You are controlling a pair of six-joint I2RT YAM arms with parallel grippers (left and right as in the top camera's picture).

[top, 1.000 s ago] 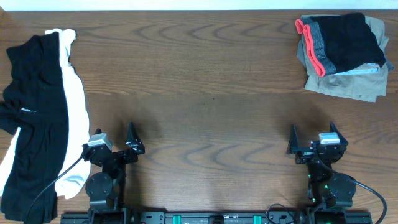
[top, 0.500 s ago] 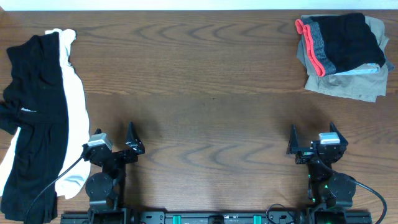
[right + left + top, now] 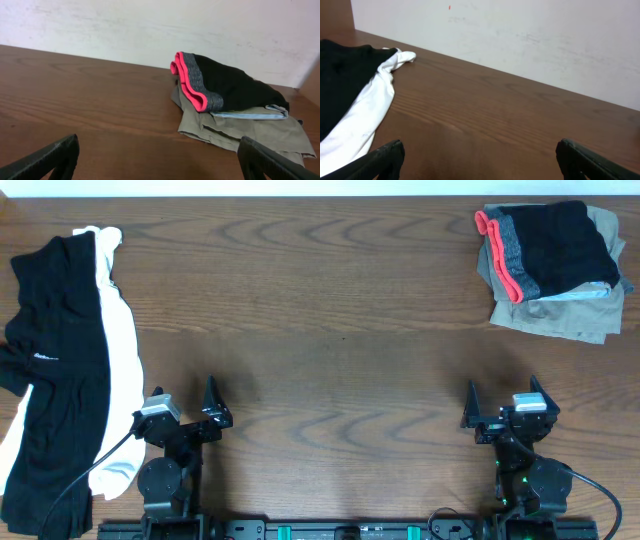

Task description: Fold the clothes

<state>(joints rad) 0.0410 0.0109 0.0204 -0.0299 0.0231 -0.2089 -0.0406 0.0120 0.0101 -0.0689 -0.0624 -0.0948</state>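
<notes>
Overhead: both end effectors [image 3: 183, 392] [image 3: 503, 388] agape.

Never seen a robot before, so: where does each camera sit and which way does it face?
Overhead: above the table, looking straight down; both arms at the near edge, left fingers and right fingers spread.
Left wrist: low on the left arm, facing the far wall; its fingertips in the bottom corners.
Right wrist: same on the right arm, facing the folded pile.
Shared: overhead and left wrist both show the white T-shirt and black garment.

No legible text anywhere; white mark [image 3: 40, 358] on black garment [image 3: 62, 315] unreadable
</notes>
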